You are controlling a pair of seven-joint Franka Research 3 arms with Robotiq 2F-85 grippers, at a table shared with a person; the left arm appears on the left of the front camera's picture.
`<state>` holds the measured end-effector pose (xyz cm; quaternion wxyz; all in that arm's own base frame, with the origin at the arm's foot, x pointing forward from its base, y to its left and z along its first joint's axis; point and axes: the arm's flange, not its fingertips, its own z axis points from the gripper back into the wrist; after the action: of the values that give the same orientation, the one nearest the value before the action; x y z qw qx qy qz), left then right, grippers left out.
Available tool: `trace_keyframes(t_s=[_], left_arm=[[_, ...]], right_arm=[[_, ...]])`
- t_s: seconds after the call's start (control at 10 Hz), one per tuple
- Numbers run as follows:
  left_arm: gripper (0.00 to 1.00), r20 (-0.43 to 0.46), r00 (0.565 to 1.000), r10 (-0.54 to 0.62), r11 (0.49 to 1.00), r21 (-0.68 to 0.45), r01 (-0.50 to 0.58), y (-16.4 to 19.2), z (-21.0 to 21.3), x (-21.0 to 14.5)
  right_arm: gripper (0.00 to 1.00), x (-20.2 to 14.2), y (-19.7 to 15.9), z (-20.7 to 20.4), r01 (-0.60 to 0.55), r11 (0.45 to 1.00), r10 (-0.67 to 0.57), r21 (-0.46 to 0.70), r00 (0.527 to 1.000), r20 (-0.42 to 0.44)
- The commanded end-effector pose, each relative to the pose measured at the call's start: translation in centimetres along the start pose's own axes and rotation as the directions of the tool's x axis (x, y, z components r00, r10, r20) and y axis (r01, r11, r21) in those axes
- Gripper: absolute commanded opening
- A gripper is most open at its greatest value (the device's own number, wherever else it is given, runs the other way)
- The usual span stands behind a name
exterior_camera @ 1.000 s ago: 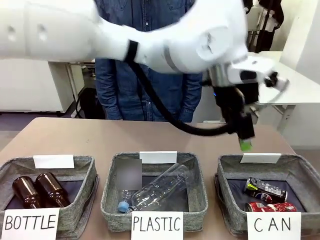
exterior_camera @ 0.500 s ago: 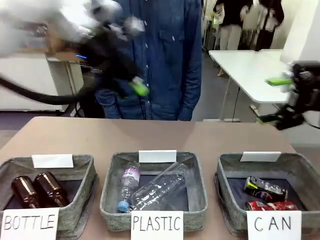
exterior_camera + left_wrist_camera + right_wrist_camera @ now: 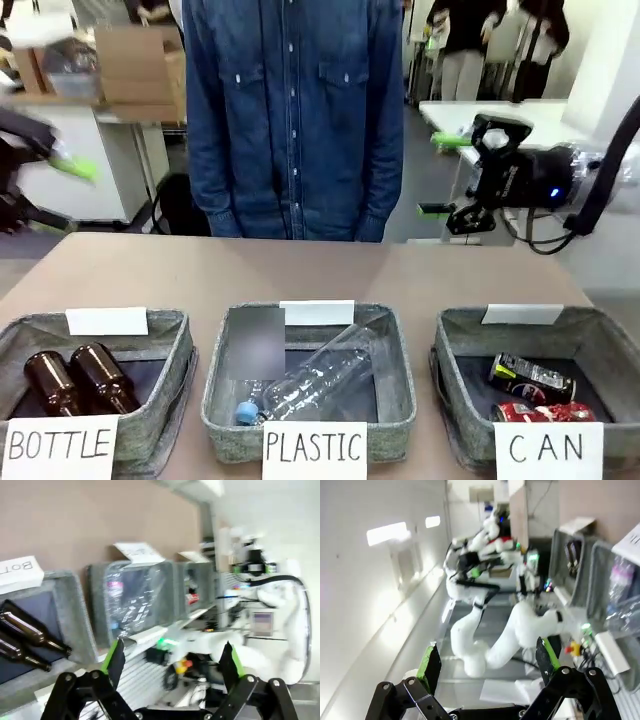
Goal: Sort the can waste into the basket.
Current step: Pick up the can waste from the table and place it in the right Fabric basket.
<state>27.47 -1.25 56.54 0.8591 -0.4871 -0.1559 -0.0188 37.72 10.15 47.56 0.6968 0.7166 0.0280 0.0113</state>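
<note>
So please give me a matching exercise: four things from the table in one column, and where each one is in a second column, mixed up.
Things:
1. red can
2. brown bottles
3. clear plastic bottle
4. right tool

Places:
A. middle basket, signed PLASTIC
B. in the air above the table's far right corner, open and empty
C. right basket, signed CAN
D. left basket, signed BOTTLE

Pairs: 1-C, 2-D, 3-A, 4-B

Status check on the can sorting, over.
Left gripper and right gripper open, empty, raised off to the sides. Red dented can and dark printed can lying in grey fabric basket signed CAN. Nothing in the way.
</note>
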Motion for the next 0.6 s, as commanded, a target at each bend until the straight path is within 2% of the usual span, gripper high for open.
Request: trace_keyframes(t_s=[0.0, 0.1, 0.5], left_arm=[[1.0, -0.05, 0.998, -0.042, 0.992, 0.114, 0.048, -0.9, -2.7, -0.5], [1.0, -0.05, 0.998, -0.042, 0.992, 0.114, 0.048, -0.9, -2.7, -0.5], [1.0, -0.05, 0.998, -0.042, 0.992, 0.114, 0.048, -0.9, -2.7, -0.5]], right_arm=[[1.0, 0.6, -0.2, 2.0, -0.035, 0.991, 0.052, -0.132, 0.99, 0.128], [1.0, 0.0, 0.0, 0.0, 0.0, 1.0, 0.0, 0.0, 1.0, 0.0], [1.0, 0.0, 0.0, 0.0, 0.0, 1.0, 0.0, 0.0, 1.0, 0.0]])
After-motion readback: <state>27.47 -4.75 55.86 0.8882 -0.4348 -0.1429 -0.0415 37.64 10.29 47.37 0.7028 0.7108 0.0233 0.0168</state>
